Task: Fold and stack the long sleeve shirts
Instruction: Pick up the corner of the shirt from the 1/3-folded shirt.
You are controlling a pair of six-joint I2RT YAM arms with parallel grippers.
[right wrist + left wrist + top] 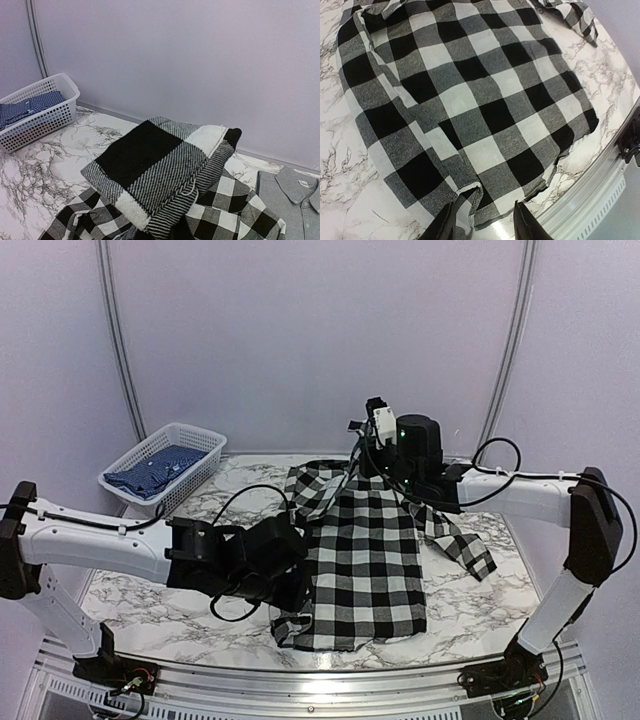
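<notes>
Jaws: right gripper [365,455] clamped on checked shirt [365,560] far edge, left gripper [485,225] parted at near hem; folding barely begun.

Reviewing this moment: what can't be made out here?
Right claw: fingertips buried under the lifted fold of the checked shirt, right wrist view.
Grey shirt: cut off by the right wrist view's corner.
Blue cloth in the basket: cut off by the right wrist view's left edge.
</notes>
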